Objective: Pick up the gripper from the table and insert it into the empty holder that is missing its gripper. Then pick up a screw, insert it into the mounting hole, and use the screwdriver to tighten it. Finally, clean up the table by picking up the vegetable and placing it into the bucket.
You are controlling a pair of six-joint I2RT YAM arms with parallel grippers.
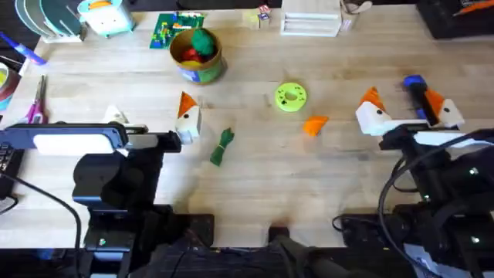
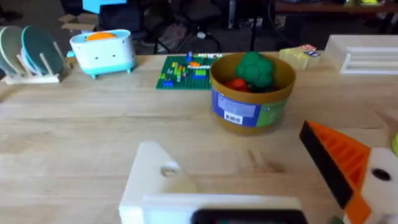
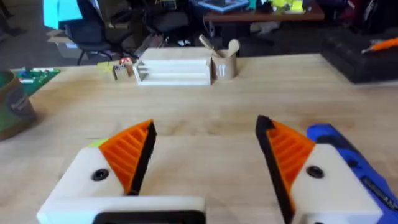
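Orange, the small flat plastic wedge gripper [image 1: 315, 124] lies loose on the wooden table [image 1: 255, 170] in the overhead view, between the slender dark green vegetable bundle [image 1: 222, 146] and the right gripper [image 1: 409, 110], beside whose far finger the blue-handled screwdriver [image 1: 415, 91] lies. Left wrist view: the left gripper [image 2: 261, 174] is released, its cream-white holder [image 2: 155, 177] bare, the round yellow patterned bucket [image 2: 251, 93] beyond. Right wrist view: the right gripper's orange-padded jaws stand apart, grasping nothing.

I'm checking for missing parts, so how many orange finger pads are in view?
4. A loose pad lies on the table beside the disc. One mounted pad is on the left gripper, two more on the right gripper. Others may be hidden.
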